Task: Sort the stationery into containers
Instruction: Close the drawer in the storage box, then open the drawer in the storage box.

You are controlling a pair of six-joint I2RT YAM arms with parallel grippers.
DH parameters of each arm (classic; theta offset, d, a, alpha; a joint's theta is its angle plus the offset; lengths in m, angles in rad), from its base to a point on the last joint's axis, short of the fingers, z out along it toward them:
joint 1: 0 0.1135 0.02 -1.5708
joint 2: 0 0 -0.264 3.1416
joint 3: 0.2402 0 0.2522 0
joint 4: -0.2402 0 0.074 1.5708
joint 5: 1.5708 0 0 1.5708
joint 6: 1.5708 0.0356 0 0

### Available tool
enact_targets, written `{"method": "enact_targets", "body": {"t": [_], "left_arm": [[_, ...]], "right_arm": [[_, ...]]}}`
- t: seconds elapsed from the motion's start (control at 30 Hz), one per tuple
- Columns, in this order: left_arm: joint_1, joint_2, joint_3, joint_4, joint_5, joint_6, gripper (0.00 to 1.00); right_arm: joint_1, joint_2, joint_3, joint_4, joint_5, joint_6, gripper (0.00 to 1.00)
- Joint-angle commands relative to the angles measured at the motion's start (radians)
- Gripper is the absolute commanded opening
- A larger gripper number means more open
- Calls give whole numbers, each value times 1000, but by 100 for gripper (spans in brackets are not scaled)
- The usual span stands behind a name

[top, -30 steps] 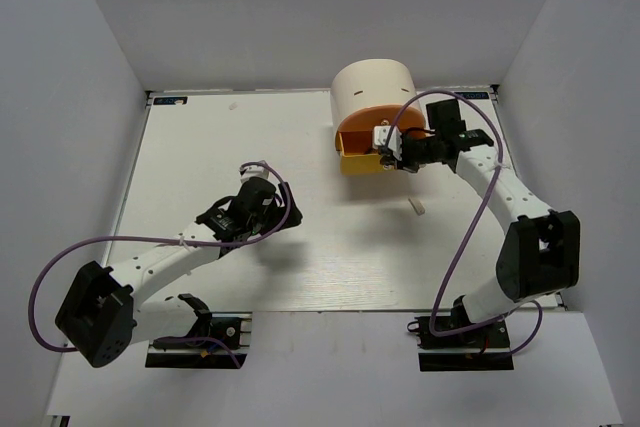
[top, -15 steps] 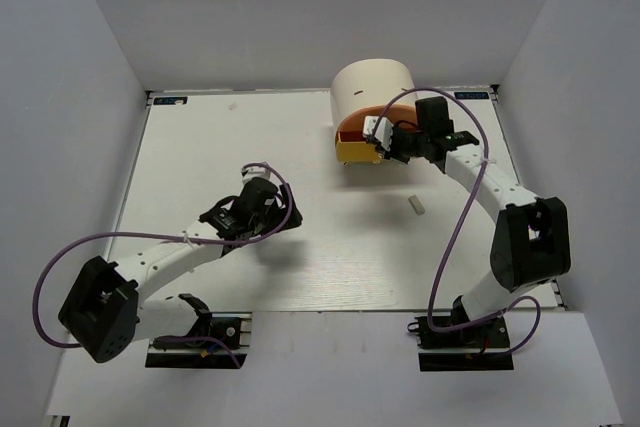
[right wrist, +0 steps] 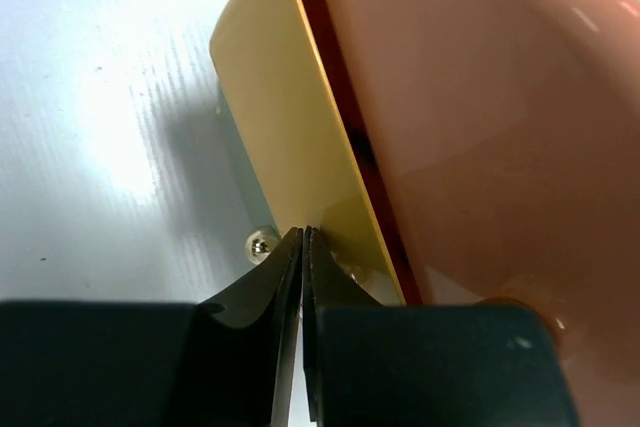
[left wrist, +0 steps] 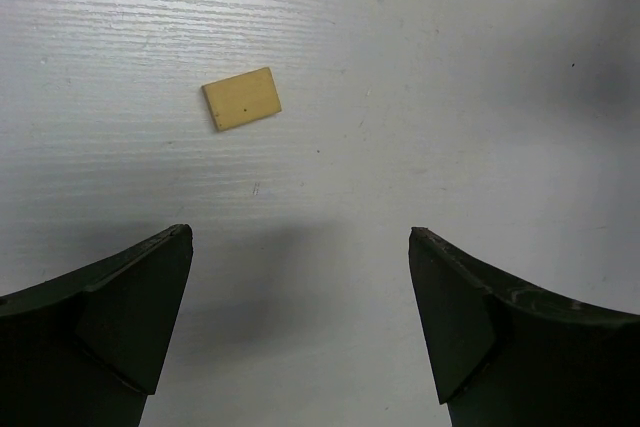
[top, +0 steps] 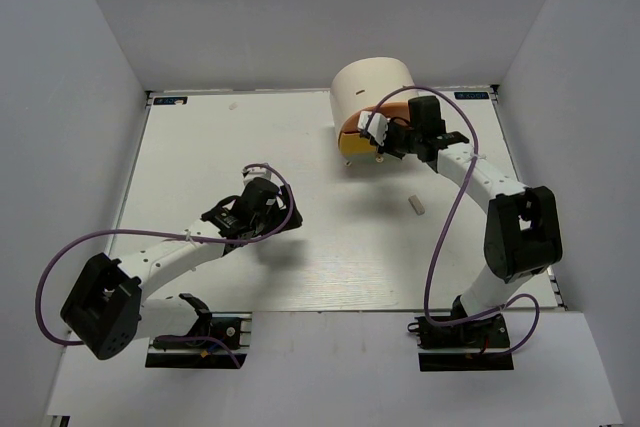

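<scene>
The cream drum unit stands at the back of the table. Its orange drawer sits above the yellow drawer, which sticks out only a little. My right gripper is shut and empty, its tips pressed against the yellow drawer front beside the small knob, under the orange drawer. My left gripper is open and empty, low over the table. A tan eraser lies ahead of it. A small pale eraser lies right of centre.
White walls close in the table on three sides. The right arm's purple cable loops over the right side of the table.
My right gripper has moved left and back, pushing the yellow drawer in toward the drum. The left arm has barely moved.
</scene>
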Motion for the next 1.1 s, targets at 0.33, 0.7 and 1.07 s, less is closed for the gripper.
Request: {"method": "enact_targets", "body": {"t": [0.33, 0.7, 1.07], "left_arm": [[3, 7, 38, 7, 3, 4, 99], [3, -13, 18, 7, -6, 4, 99], [3, -13, 18, -3, -6, 4, 99]], "right_arm": [[10, 4, 1, 142, 63, 40, 18], [-7, -101, -148, 159, -9, 349, 66], [-67, -274, -482, 456, -62, 939, 90]]}}
